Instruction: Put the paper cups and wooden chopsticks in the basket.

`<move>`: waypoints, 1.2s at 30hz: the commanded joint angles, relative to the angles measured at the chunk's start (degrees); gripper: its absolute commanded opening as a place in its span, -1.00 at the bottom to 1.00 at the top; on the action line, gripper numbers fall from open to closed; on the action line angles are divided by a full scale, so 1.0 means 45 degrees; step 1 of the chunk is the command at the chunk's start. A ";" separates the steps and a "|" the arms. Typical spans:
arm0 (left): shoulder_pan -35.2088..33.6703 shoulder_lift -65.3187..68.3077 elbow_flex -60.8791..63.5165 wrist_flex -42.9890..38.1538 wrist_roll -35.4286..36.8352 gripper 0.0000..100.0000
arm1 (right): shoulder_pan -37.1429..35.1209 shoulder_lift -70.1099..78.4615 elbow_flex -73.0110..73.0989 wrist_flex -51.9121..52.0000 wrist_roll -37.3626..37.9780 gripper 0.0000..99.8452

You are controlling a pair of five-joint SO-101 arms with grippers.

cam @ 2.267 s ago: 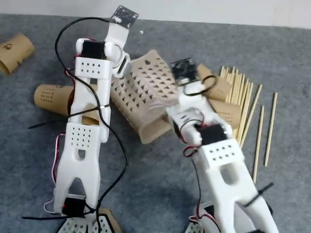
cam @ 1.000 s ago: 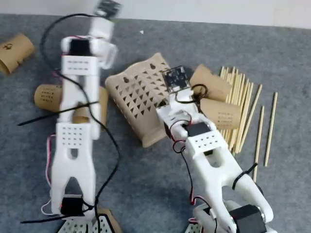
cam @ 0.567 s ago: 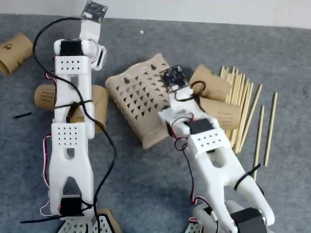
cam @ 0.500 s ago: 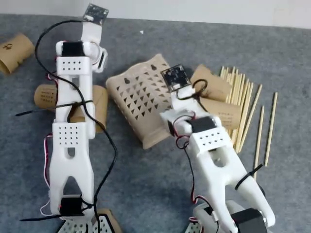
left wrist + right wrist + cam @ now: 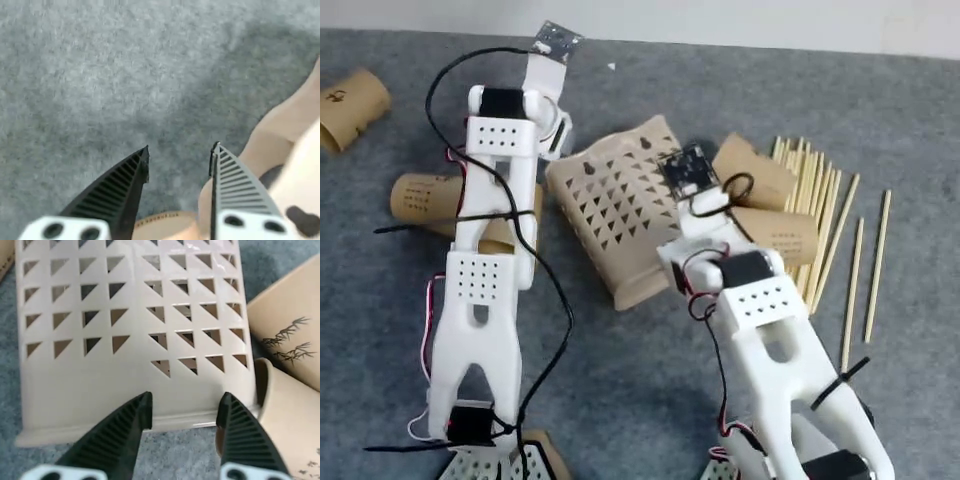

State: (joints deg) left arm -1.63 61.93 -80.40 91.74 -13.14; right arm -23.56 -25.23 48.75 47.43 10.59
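Right wrist view, right gripper point(image 5: 185, 402): jaws partly open with nothing between them, hanging just over the basket point(image 5: 125, 335) near the solid band at one end of its perforated wall.
Left gripper point(image 5: 180, 150): likewise parted and empty, above the grey mat point(image 5: 100, 60), with a cup rim point(image 5: 160, 218) close beneath it and pale basket plastic beside one finger.
Basket position: in the high view the basket point(image 5: 620, 215) lies tipped on its side between the two arms, not upright.
Basket handling: it looks like light, stiff plastic, likely to skid on the mat if nudged. The rim or the solid band should give the surest pinch.
Paper cups: one cup point(image 5: 760, 170) and a second cup point(image 5: 782, 232) lie on their sides just beside the basket. A sleeved cup point(image 5: 425, 195) lies by the left arm, and a far cup point(image 5: 355, 100) is well apart.
Cup handling: probably thin, light, easily crushed and prone to roll. Close gently over the wall at the rim.
Chopsticks point(image 5: 815, 200): bundled on the mat past the right-hand cups, with a loose stick point(image 5: 877, 265) farther out.
Chopstick handling: stiff and light but lying flat, so likely hard to get under. Pinch across mid-length.
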 commanded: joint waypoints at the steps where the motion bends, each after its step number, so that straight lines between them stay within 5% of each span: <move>1: 0.0791 -0.0537 -0.0381 0.1250 -0.0117 -0.54 | -0.0147 0.0166 0.1026 -0.0107 0.0117 -0.56; 19: 0.1436 -0.5265 0.2940 0.1778 -0.0059 -0.54 | 0.1201 0.0147 0.1885 -0.0068 0.0078 -0.56; 36: 0.0029 -0.2178 0.2100 -0.0527 -0.0117 -0.54 | 0.1299 0.0147 0.1885 -0.0049 0.0059 -0.56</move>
State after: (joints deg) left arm -1.27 52.09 -70.11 89.98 -13.32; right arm -20.31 -25.41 51.03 46.46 10.68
